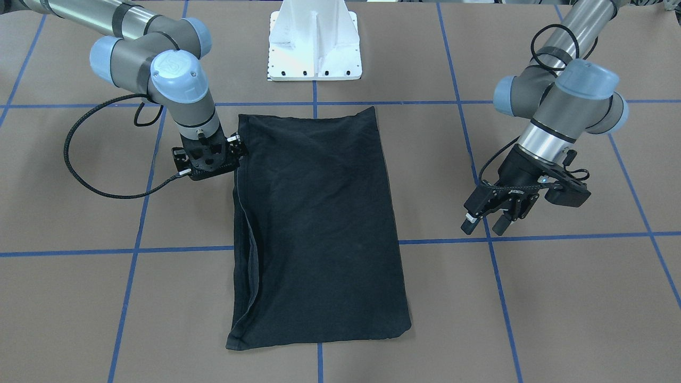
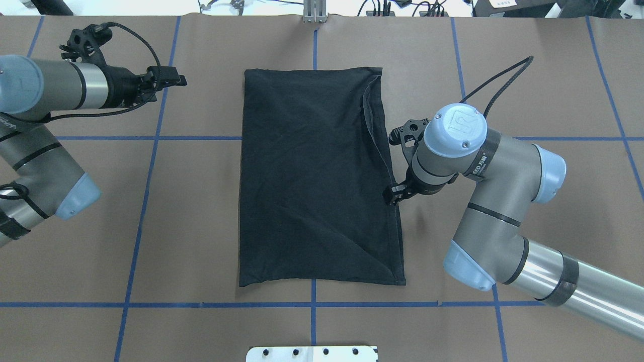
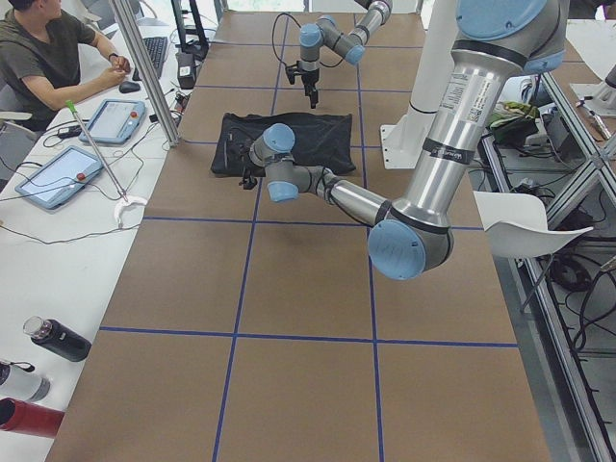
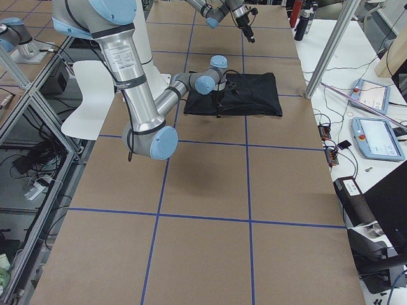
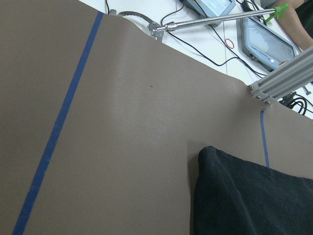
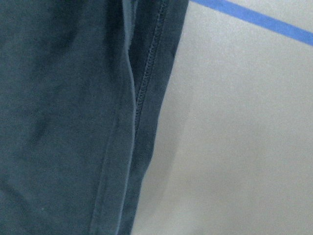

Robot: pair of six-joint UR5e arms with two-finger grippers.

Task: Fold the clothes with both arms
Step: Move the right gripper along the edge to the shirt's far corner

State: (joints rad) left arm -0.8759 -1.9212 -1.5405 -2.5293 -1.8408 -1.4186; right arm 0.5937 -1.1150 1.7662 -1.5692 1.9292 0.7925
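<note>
We recorded a plain black T-shirt [image 1: 319, 223] on a brown table [image 1: 574, 308] gridded with blue tape lines [image 1: 181, 250]; left arm [image 1: 558, 114] and right arm [image 1: 130, 58] were grey with light-blue caps [image 1: 175, 72], the pedestal [image 1: 315, 48] white.

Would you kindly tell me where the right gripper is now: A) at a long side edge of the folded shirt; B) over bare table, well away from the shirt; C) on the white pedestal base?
A: the right gripper sits low against the long edge of the flat black T-shirt, while the left gripper hangs apart over the table.
</note>
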